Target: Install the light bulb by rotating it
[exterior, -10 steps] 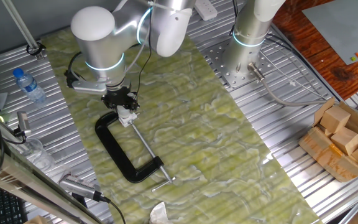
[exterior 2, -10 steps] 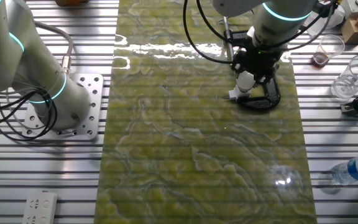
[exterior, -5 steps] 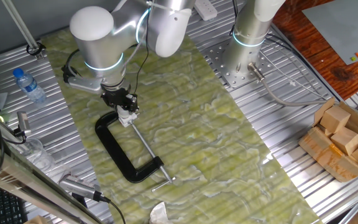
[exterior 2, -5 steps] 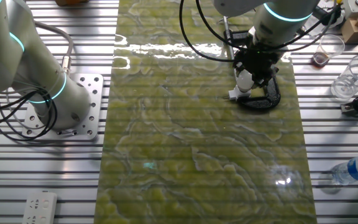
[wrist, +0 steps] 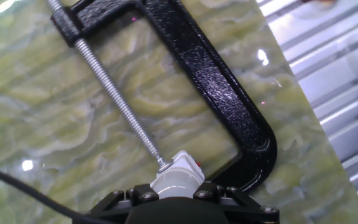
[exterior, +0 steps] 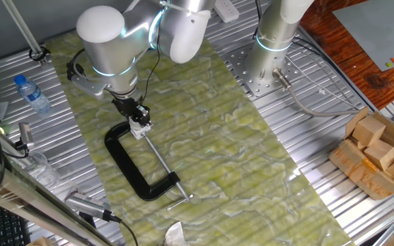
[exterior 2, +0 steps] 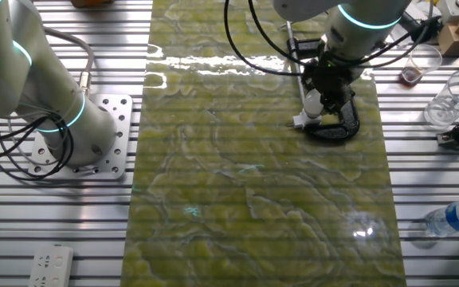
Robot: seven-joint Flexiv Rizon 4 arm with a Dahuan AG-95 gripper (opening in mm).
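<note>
The light bulb (wrist: 175,184) is a small white globe at the bottom of the hand view, held between the black fingers (wrist: 143,196). My gripper (wrist: 174,191) is shut on it. Below the bulb, a white socket (wrist: 183,164) sits clamped at the tip of the screw (wrist: 110,87) of a black C-clamp (wrist: 216,81). In the other fixed view the bulb (exterior 2: 314,101) shows white under the gripper (exterior 2: 327,89), above the clamp (exterior 2: 346,126). In one fixed view the gripper (exterior: 136,115) stands over the tip of the clamp's (exterior: 124,162) screw, hiding most of the bulb.
A second arm's base (exterior: 269,60) is bolted at the back right. A water bottle (exterior: 31,93) lies left of the green mat (exterior: 211,143). Wooden blocks fill a box (exterior: 378,154) at the right. Clear cups (exterior 2: 421,63) stand by the mat's edge.
The hand has turned about its own axis while staying over the socket; the bracket on its side has swung round. The clamp has not moved.
</note>
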